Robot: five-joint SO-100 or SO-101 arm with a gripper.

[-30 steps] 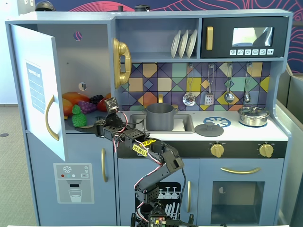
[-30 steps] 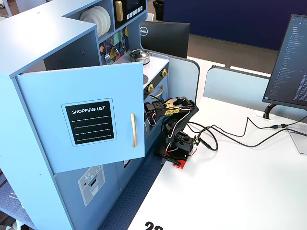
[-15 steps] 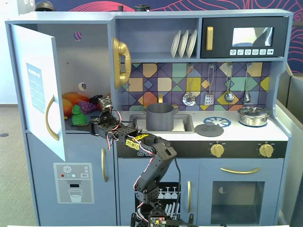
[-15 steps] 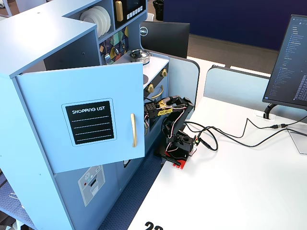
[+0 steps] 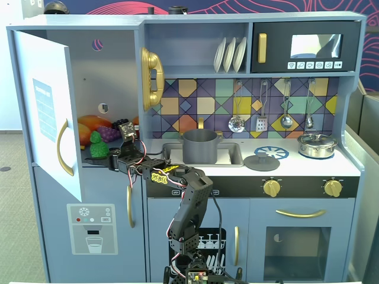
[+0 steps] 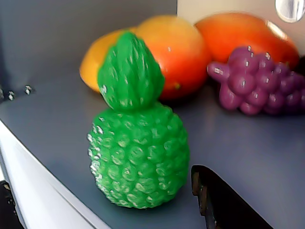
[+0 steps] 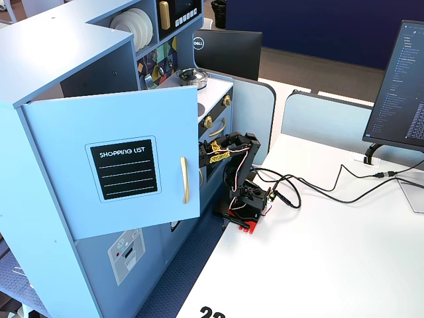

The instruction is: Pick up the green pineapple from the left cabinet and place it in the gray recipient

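- I saw the green pineapple [image 6: 136, 143] standing upright on the left cabinet [image 5: 112, 71] shelf, before the grape bunch [image 6: 257, 78].
- The gray recipient [image 5: 199, 146] sat in the sink [image 5: 232, 157], right of it.

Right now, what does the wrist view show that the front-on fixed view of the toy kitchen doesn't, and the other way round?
Only the wrist view shows the green pineapple's bumpy skin up close, standing upright, and one dark gripper finger beside it. Only the fixed view shows the gray recipient in the sink, the open white door and the whole arm. Both show the pineapple, purple grapes and orange fruits on the left cabinet's shelf.
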